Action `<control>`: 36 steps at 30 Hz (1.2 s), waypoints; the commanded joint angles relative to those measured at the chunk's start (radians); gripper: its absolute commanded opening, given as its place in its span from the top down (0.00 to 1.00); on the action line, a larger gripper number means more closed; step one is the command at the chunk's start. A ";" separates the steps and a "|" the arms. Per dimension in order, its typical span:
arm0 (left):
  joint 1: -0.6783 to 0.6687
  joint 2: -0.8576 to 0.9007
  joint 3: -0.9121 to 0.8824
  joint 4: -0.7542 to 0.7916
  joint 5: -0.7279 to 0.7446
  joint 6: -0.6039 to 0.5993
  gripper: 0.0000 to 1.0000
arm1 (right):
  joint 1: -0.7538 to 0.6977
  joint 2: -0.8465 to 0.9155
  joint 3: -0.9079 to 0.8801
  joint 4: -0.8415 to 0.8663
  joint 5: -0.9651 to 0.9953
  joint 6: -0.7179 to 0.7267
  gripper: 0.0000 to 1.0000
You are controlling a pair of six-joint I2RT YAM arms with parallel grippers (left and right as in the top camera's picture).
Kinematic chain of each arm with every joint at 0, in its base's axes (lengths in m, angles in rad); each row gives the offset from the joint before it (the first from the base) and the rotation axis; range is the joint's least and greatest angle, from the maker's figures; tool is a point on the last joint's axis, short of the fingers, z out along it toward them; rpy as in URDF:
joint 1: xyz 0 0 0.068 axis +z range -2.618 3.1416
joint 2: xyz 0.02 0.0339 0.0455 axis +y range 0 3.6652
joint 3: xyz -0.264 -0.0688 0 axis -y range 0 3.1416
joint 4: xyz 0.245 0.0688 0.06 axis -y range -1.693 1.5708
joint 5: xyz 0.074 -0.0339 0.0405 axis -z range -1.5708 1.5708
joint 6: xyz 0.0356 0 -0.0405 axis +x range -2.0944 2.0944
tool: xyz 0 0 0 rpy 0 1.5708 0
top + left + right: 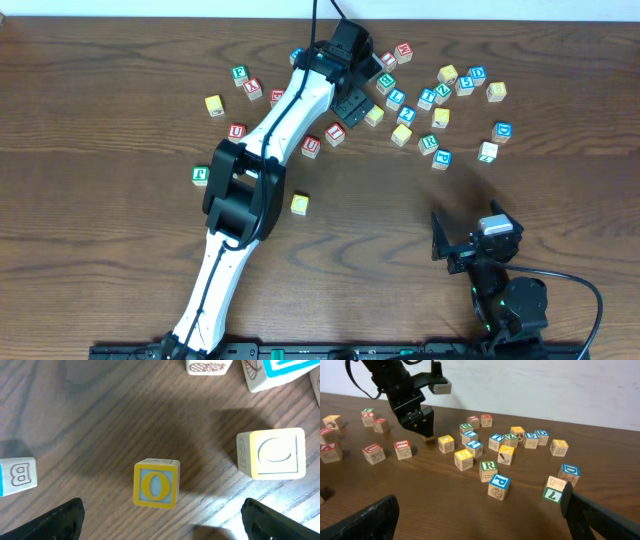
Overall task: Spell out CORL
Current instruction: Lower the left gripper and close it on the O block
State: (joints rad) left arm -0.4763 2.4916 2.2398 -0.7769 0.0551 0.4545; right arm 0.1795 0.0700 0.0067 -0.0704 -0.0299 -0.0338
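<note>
Near the base, right gripper (pixel 438 238) sits with jaws wide, empty; far back, left gripper (pixel 162 521) jaws, wide and empty too, bracket the yellow O cube (pixel 156 483) on the counter (pixel 100 425) — drop straight, stay centred, clear the neighbouring cube (pixel 272 454).

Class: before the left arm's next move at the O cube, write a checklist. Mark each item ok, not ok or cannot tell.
1. Left gripper open: ok.
2. O cube centred between its fingers: ok.
3. B cube and yellow-faced cube stand apart from the O cube: ok.
4. Right gripper open and away from the cubes: ok.
5. Lone cube, set apart from the rest, reads C: cannot tell.
</note>
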 commanded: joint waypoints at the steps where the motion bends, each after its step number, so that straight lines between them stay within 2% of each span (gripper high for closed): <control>1: 0.004 -0.011 0.026 0.004 0.016 0.021 0.05 | -0.010 -0.004 -0.001 -0.004 0.001 0.003 0.01; 6: 0.006 -0.011 0.025 0.006 0.052 0.021 0.08 | -0.010 -0.004 -0.001 -0.004 0.001 0.003 0.01; 21: 0.028 0.039 0.023 0.043 0.065 0.020 0.08 | -0.010 -0.004 -0.001 -0.004 0.001 0.003 0.01; 26: 0.028 0.039 0.023 0.047 0.065 0.020 0.14 | -0.010 -0.004 -0.001 -0.004 0.001 0.003 0.01; 29: 0.028 0.039 0.023 0.045 0.068 0.019 0.23 | -0.010 -0.004 -0.001 -0.004 0.001 0.003 0.01; 36: 0.028 0.040 0.022 0.049 0.095 0.012 0.24 | -0.010 -0.004 -0.001 -0.004 0.001 0.003 0.01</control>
State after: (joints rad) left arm -0.4507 2.5172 2.2398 -0.7303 0.1303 0.4713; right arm 0.1795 0.0700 0.0067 -0.0704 -0.0299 -0.0338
